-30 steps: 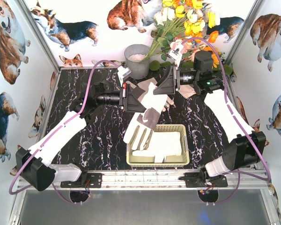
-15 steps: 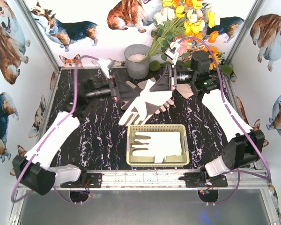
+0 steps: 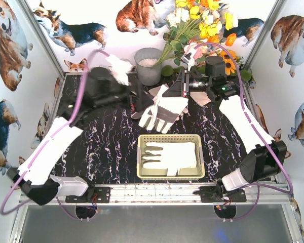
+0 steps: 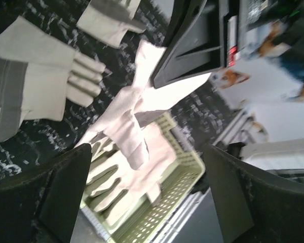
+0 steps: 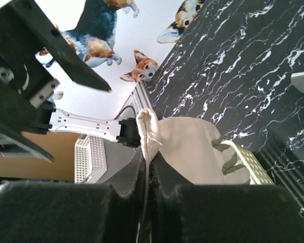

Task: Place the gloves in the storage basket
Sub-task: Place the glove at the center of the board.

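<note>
Fingers of the right tool (image 5: 148, 164) are closed tight on the cuff of one glove (image 3: 164, 109), which hangs from it in the air. The glove's own fingers droop toward the near left, over the black marbled surface (image 3: 101, 147) — just behind the far rim of the storage basket (image 3: 170, 137), not inside it. The left tool (image 4: 147, 152) is spread wide with nothing between its fingers, and it sits just left of the hanging glove. White gloves (image 3: 169, 156) lie flat in the basket with their fingers pointing left; how many are stacked there cannot be told. The left wrist view shows two more on the surface — a loose glove with a grey cuff band (image 4: 35, 86) and a second loose glove (image 4: 109, 20) further off. A grey bucket (image 3: 148, 65) stands at the far edge, beside a bunch of flowers (image 3: 197, 20).
</note>
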### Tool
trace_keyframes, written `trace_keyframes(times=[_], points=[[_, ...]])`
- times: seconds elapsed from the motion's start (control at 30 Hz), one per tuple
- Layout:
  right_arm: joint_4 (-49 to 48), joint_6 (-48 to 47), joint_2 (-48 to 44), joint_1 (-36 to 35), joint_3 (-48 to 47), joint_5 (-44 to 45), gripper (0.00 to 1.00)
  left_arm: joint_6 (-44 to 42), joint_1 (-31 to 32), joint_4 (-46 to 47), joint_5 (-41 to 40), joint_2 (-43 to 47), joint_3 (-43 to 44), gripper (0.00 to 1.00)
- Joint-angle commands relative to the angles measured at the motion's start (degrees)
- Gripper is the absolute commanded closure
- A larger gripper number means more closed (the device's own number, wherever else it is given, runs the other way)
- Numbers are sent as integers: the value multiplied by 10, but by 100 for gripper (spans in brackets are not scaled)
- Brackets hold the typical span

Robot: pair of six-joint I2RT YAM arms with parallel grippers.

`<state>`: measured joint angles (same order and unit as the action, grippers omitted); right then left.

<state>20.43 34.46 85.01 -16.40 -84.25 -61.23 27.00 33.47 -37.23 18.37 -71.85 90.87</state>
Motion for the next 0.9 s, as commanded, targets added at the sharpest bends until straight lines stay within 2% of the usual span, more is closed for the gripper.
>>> trace_keyframes(times=[0.0,0.2,0.47,0.53,0.6,0.73,0.8,0.87], points=[[23,-8,-14,-5,-32,35,100,-80,71,-49,-138,-36,15,13],[30,-6,-5,-12,-46,16,100,-108,94,4,-139,-64,0,8],[14,14,5,-15,-58,-16,100,-153,94,-9,-119,-107,0,8],[14,15,5,-15,-56,-16,100,-159,94,-10,-117,-108,0,16],[15,13,3,-15,-53,-10,100,-158,94,-14,-111,-110,-1,36],[33,-3,1,-15,-49,19,100,-152,94,-34,-115,-106,-9,61],[42,-12,2,-15,-48,33,100,-146,94,-34,-120,-96,-25,71],[49,-19,1,-15,-48,42,100,-140,94,-35,-128,-86,-36,74]])
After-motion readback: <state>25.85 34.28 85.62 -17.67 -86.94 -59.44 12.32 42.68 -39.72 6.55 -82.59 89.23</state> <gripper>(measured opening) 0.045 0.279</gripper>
